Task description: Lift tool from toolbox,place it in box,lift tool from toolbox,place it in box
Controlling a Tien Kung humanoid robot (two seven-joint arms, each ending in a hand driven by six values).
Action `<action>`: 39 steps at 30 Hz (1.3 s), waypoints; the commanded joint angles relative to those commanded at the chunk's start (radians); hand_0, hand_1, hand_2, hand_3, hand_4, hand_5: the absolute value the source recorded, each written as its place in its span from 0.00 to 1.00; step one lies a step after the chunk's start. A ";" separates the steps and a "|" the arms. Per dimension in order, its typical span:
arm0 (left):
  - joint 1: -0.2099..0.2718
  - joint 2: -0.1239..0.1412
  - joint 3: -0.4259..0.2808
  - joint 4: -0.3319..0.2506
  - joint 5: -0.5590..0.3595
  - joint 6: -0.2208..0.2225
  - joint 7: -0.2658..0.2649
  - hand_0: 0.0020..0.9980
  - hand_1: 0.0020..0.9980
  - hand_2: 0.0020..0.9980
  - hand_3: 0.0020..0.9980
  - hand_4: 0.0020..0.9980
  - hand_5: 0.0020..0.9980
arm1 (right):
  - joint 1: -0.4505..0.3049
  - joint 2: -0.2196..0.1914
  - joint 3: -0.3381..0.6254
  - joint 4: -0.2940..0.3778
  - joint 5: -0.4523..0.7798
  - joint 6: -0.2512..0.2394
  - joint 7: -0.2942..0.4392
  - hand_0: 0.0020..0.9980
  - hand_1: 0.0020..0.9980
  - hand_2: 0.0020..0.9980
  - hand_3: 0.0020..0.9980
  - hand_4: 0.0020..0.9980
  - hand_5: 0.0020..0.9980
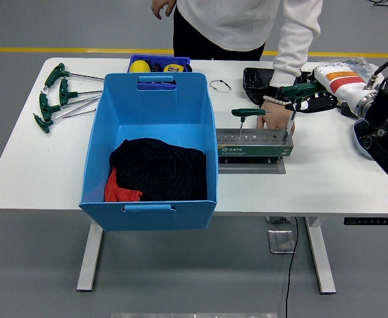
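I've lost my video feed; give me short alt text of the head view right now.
The robot's right hand grips the green T-handle tool standing in the SATA toolbox, which a person's hand steadies from behind. Another T-handle tool stands there too, beside the blue box holding dark cloth.

Black right arm [387, 132] with white-and-orange wrist section, black cable, dark-fingered right hand [311, 101]

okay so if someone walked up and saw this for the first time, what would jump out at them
The big blue bin mid-table, with black and red cloth inside. To its right, the right robot hand grips a green T-handle wrench standing in the SATA tool rack, which a person's hand steadies from behind.
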 joint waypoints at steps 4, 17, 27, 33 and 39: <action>0.001 0.001 0.002 0.000 0.003 -0.001 0.001 0.63 0.63 0.72 0.79 0.86 0.77 | 0.009 0.016 0.002 -0.017 0.005 0.000 -0.006 0.15 0.09 0.12 0.15 1.00 0.75; 0.000 0.003 -0.006 0.000 0.011 0.000 0.000 0.62 0.63 0.71 0.79 0.86 0.77 | 0.010 0.033 -0.004 -0.029 0.019 -0.026 -0.041 0.08 0.04 0.08 0.08 1.00 0.72; -0.001 0.003 -0.008 0.000 0.018 0.000 0.004 0.62 0.63 0.71 0.79 0.86 0.77 | 0.013 0.031 -0.024 -0.031 0.072 -0.044 -0.049 0.00 0.00 0.00 0.01 1.00 0.69; 0.002 0.002 -0.012 0.000 0.019 0.001 0.004 0.62 0.62 0.71 0.79 0.86 0.77 | 0.013 0.023 -0.026 -0.018 0.071 -0.068 -0.067 0.00 0.00 0.00 0.00 0.98 0.68; 0.006 0.003 -0.023 0.000 0.027 0.002 0.005 0.61 0.62 0.71 0.79 0.86 0.77 | 0.016 -0.003 -0.019 0.025 0.048 -0.043 -0.088 0.00 0.00 0.00 0.00 0.93 0.68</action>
